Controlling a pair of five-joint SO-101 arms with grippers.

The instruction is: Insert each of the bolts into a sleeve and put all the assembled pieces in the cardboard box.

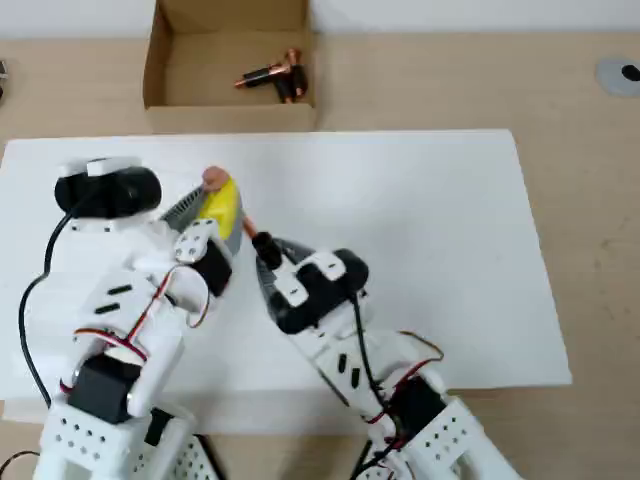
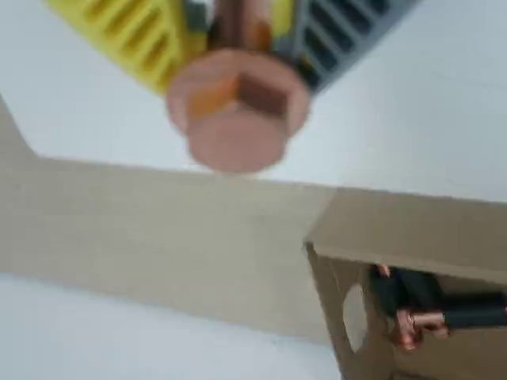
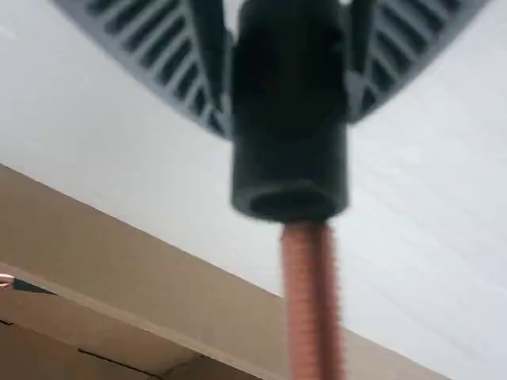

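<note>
Near the brown cardboard box (image 1: pixel 153 70), the left gripper (image 1: pixel 218 198) pinched a copper hex-head bolt (image 2: pixel 238 111); the right gripper (image 3: pixel 289 47) clamped a black cylindrical sleeve (image 3: pixel 289 150) at the bolt's threaded tip.

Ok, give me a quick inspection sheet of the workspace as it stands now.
Surface: white board on a tan table.
Job's things: bolt and black sleeve meeting end to end above the board; finished pieces in the cardboard box.
Clutter: grey disc at the table's far corner.
Jaws: left jaws shut on the bolt, right jaws shut on the black sleeve.
Cables: black cable beside the left arm; thin red wires along the arms.
Surroundings: nothing seen.
</note>
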